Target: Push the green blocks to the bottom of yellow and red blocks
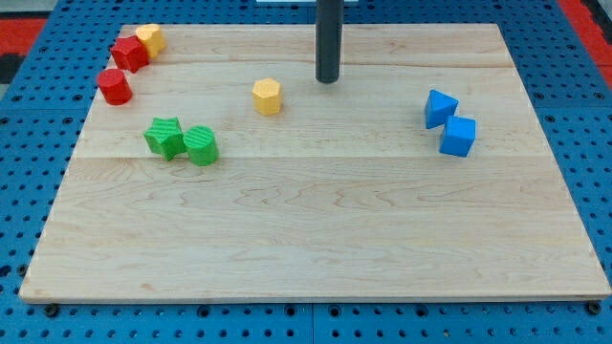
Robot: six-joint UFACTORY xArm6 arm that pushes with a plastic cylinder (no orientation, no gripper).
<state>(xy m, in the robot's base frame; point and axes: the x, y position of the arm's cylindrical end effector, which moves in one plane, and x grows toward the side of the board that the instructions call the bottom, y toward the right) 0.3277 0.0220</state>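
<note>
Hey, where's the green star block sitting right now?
The green star-shaped block sits on the wooden board's left side in the camera view, touching the green cylinder block on its right, just below the red cylinder block.

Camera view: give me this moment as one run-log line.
tip top centre, touching nothing | green star and green cylinder side by side, left | reds and yellow above them | not yet pushed

rod (pixel 329 38) cut off by the view's top edge, upper length out of sight | yellow block (pixel 150 38) at top left partly hidden behind red star block (pixel 128 53); shape not clear | blue pegboard (pixel 29 105) cropped at all four edges | red strip at top right corner (pixel 588 17) cut off; identity unclear
</note>
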